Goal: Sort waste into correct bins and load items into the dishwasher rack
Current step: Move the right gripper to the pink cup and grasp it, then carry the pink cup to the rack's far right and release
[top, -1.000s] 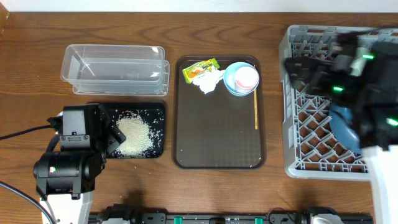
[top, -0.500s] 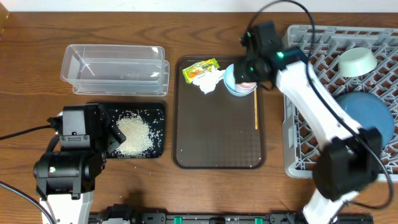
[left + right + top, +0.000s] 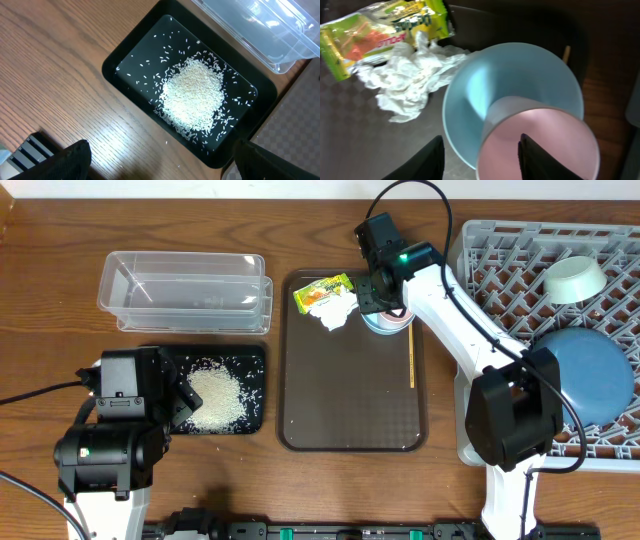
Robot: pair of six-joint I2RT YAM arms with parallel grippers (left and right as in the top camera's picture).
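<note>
My right gripper (image 3: 384, 306) (image 3: 482, 160) is open and low over the light-blue bowl (image 3: 373, 323) (image 3: 510, 75), which holds the pink cup (image 3: 545, 145). One finger is outside the bowl's rim and the other is over the cup. The crumpled tissue (image 3: 338, 313) (image 3: 412, 75) and the yellow-green wrapper (image 3: 322, 292) (image 3: 385, 27) lie just left of the bowl. The chopstick (image 3: 412, 355) lies on the tray's right side. Rice (image 3: 215, 398) (image 3: 192, 95) is heaped in the black tray (image 3: 255, 360) (image 3: 130, 65). My left gripper (image 3: 160, 170) is open and empty beside it.
The brown serving tray (image 3: 350, 400) lies in the middle. The clear tub (image 3: 185, 290) (image 3: 260, 30) stands empty behind the black tray. The grey rack (image 3: 500, 310) at the right holds the mint-green bowl (image 3: 574, 280) and the dark-blue bowl (image 3: 590, 375).
My right arm has swung left from over the rack to the light-blue bowl on the brown tray. The left arm has not moved.
</note>
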